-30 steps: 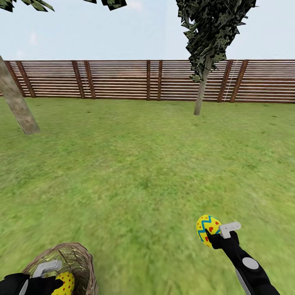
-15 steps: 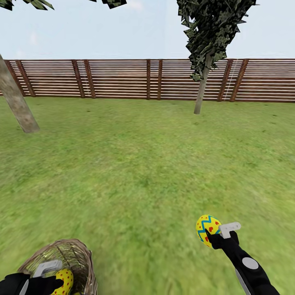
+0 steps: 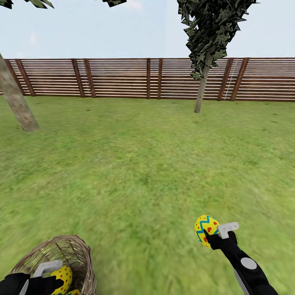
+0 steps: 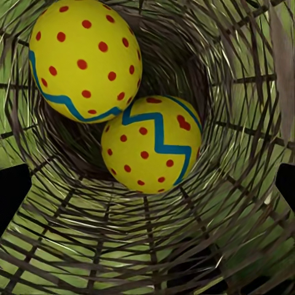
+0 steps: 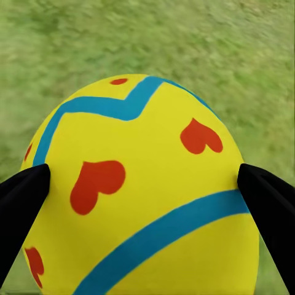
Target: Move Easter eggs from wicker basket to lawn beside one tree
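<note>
A fenced garden: lawn all round, slatted wooden fence at twelve o'clock, trees before it

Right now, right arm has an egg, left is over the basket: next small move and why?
Probably lower the left gripper into the wicker basket and close on the nearer egg. Two eggs lie loose there between its open fingers; the right gripper already clamps the third egg above the lawn.

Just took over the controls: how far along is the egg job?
Early. One egg is out, clamped in the right gripper above the lawn. The left gripper is open over the basket, where two eggs remain. None lies by the slanted tree yet.
</note>
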You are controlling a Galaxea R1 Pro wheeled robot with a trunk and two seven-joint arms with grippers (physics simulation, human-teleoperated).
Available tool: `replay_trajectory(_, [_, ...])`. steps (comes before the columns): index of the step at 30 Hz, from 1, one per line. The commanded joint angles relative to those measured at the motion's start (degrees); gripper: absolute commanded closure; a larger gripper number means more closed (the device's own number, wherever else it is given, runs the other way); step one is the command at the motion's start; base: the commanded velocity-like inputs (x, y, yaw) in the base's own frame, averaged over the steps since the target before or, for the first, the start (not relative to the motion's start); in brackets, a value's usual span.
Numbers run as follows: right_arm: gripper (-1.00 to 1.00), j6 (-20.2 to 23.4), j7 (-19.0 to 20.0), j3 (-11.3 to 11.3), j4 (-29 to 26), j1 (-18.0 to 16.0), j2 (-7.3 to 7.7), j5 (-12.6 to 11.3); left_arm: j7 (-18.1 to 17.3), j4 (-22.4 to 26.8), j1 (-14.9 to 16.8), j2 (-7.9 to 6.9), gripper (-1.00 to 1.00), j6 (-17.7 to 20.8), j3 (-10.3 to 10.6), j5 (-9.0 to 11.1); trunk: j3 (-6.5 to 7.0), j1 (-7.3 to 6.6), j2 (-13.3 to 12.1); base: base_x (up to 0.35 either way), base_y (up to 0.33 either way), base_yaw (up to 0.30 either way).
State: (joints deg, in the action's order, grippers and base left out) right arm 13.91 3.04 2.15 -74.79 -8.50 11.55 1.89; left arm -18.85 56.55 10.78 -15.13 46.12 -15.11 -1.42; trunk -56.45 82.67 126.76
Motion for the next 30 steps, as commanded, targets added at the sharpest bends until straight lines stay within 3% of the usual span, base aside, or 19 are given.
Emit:
replay_trajectory(1, [1.0, 0.3, 0.1, 0.3, -0.1, 0.0, 0.05, 0.2, -0.3, 0.1, 0.0, 0.01, -1.0, 0.3, -0.1, -0.2, -0.24, 0.22, 0.4, 0.0, 0.0, 0.0])
replay_trajectory(30, [1.0, 0.3, 0.1, 0.5, -0.1, 0.0, 0.02, 0.2, -0.3, 0.1, 0.0, 0.89, -1.0, 0.3, -0.1, -0.3, -5.44, 6.59, 12.1, 0.0, 0.0, 0.0])
